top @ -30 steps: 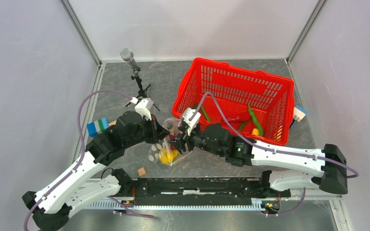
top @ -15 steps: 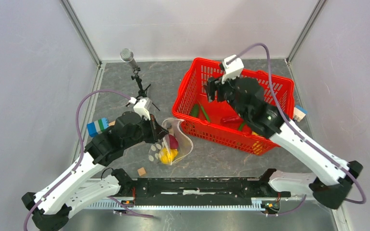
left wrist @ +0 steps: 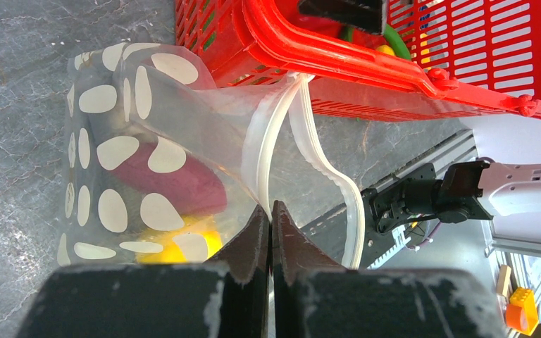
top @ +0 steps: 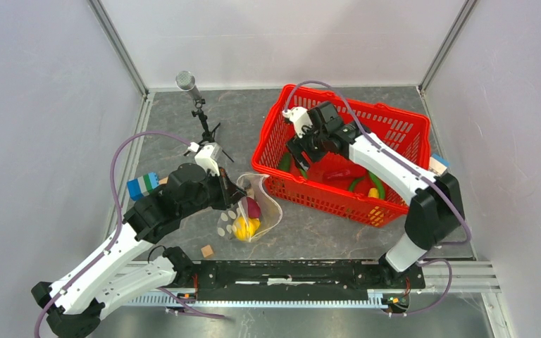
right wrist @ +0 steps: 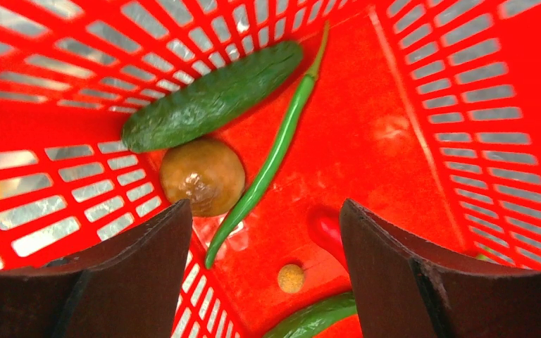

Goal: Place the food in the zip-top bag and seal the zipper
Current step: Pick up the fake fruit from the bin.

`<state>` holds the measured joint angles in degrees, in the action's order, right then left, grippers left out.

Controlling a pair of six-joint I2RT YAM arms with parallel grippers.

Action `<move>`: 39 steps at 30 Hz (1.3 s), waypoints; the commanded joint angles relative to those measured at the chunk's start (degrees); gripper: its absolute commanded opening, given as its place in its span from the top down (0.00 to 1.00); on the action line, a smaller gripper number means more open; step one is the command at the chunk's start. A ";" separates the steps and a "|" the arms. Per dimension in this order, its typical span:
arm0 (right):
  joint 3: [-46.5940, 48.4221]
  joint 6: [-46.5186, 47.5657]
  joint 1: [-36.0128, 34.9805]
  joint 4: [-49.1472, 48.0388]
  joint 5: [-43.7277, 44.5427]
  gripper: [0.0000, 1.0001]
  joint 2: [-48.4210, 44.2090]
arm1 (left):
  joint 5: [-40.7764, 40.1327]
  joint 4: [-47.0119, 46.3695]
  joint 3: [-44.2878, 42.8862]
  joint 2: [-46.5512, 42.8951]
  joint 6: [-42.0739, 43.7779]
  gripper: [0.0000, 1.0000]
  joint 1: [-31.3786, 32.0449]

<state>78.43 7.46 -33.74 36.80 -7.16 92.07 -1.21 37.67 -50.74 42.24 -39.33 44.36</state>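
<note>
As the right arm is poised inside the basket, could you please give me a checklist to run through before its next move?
1. Bag mouth open: ok; the zipper strips gape apart.
2. Left jaws shut on the zipper: ok.
3. Right jaws open and empty: ok.
4. Right jaws over food: ok; the brown lump and a green pod lie below them, inside the basket.
5. All food bagged: not ok; only the aubergine and a yellow piece are in.
6. Zipper sealed: not ok.

Clear glossy plastic — bag (left wrist: 183, 113), shiny plastic — basket (top: 324, 201)
</note>
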 commanded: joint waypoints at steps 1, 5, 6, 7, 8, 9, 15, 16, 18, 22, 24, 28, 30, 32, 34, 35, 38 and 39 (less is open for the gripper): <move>2.97 8.20 0.68 3.40 -12.44 0.20 3.69 | 0.11 -1.99 -0.44 -0.90 1.02 0.96 -0.06; 2.14 12.79 1.98 4.06 -20.94 0.23 7.93 | -0.13 -1.99 -0.11 -1.06 1.01 0.96 -0.06; 1.72 14.27 2.01 3.86 -22.46 0.23 8.55 | -0.11 -1.99 -0.08 -1.07 0.88 0.96 -0.06; 1.49 15.21 2.01 3.57 -23.03 0.24 9.22 | -0.19 -2.03 0.01 -1.07 0.83 0.96 -0.06; 1.40 15.36 2.01 3.18 -23.07 0.24 9.75 | -0.26 -1.99 -0.02 -1.05 0.76 0.96 -0.11; 1.40 15.47 2.05 2.84 -23.03 0.24 10.19 | -0.28 -1.99 -0.04 -1.05 0.91 0.96 -0.09; -0.44 15.91 2.18 0.20 -20.36 0.23 13.08 | -0.62 -2.03 0.07 -1.24 0.92 0.95 -0.06; -0.47 15.74 2.18 0.27 -19.58 0.23 13.69 | -0.58 -1.99 0.15 -1.21 0.90 0.96 -0.11; -0.37 15.41 2.16 0.71 -18.47 0.22 15.15 | -0.59 -1.98 0.15 -1.11 0.80 0.95 -0.06; -1.68 16.36 2.18 0.41 -20.62 0.21 16.31 | -0.63 -1.99 0.18 -1.02 0.91 0.95 -0.06; -1.93 16.95 2.25 0.90 -20.82 0.21 16.90 | -0.57 -1.99 0.19 -1.09 0.92 0.95 -0.07; -2.40 15.84 2.45 0.37 -19.55 0.21 18.61 | -0.54 -1.99 0.38 -1.36 0.98 0.95 -0.06; -3.15 14.69 2.50 -0.19 -18.18 0.22 19.54 | -0.63 -1.99 0.47 -1.48 0.92 0.95 -0.06; -4.77 13.67 2.54 -1.97 -17.80 0.21 19.50 | -0.57 -1.99 0.53 -1.55 1.00 0.95 -0.06; -5.92 11.98 2.71 -3.77 -16.35 0.21 19.44 | -0.63 -1.99 0.51 -1.49 0.96 0.95 -0.06; -6.52 11.10 2.79 -4.77 -15.63 0.21 19.20 | -0.63 -2.02 0.55 -1.50 1.00 0.95 -0.11; -8.73 8.05 3.36 -9.61 -16.10 0.25 17.42 | -0.68 -2.16 0.47 -1.30 1.01 0.95 -0.06; -9.27 7.31 3.57 -10.58 -16.70 0.31 16.91 | -0.63 -2.24 0.47 -1.22 1.01 0.95 -0.06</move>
<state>73.10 19.14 -31.16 32.10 -26.30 109.69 -1.28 37.65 -50.24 41.50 -39.33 44.36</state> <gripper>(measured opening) 0.767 0.045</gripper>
